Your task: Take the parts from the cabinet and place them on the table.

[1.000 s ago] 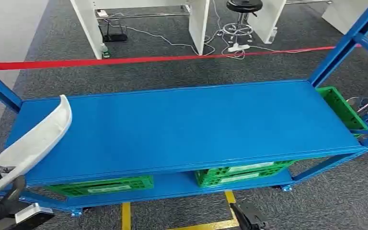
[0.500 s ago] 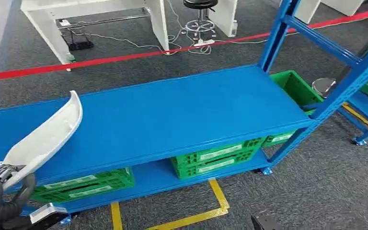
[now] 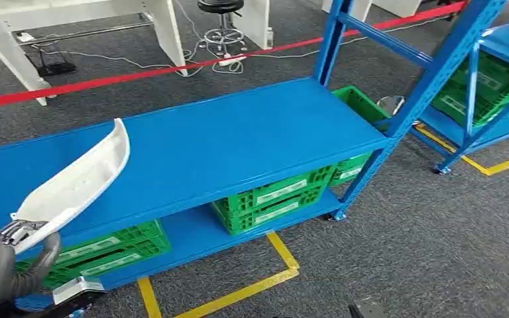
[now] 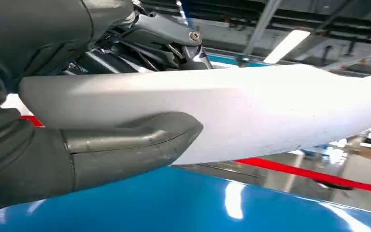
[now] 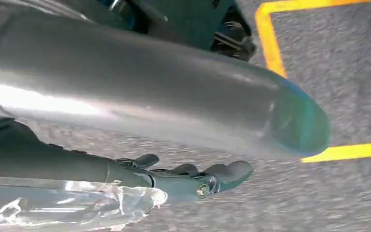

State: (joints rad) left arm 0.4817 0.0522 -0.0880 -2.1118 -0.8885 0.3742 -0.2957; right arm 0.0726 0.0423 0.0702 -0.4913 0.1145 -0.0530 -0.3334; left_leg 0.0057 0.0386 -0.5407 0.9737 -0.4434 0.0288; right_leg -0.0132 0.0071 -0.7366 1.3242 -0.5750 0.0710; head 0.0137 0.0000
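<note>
Head view. Left hand (image 3: 3, 268) low at the left edge, dark-gloved fingers curled around the near end of a long, curved white part (image 3: 79, 182). The part rises away from the hand and slants out over the top of the blue shelf rack (image 3: 238, 142); I cannot tell whether its far tip touches the blue surface. Green crates (image 3: 275, 199) sit on the rack's lower shelf, another green crate (image 3: 361, 106) beyond its right end. A second blue rack (image 3: 497, 46) with green crates stands further right. Grey carpet floor (image 3: 404, 252) with yellow tape lines (image 3: 238, 291); a red barrier tape (image 3: 126, 76) runs behind the rack, then white desk legs (image 3: 166, 30) and a stool base (image 3: 222, 40) with cables.

Left wrist view. Thick grey thumb (image 4: 130, 142) pressed against the underside of the white part (image 4: 251, 111), darker fingers (image 4: 169, 41) closed over its other side: firm hold. Blue shelf top (image 4: 198, 208) lies below, red tape (image 4: 309, 171) beyond, ceiling lights above.

Right wrist view. Right hand (image 5: 193, 179) hangs over the grey carpet (image 5: 338, 72) near yellow tape (image 5: 270, 43). Dark fingers (image 5: 232, 171) lie loosely extended, slightly curved, nothing in them. A grey rounded cover (image 5: 149, 96) fills the middle; crinkled clear plastic (image 5: 77, 205) shows beside the hand.
</note>
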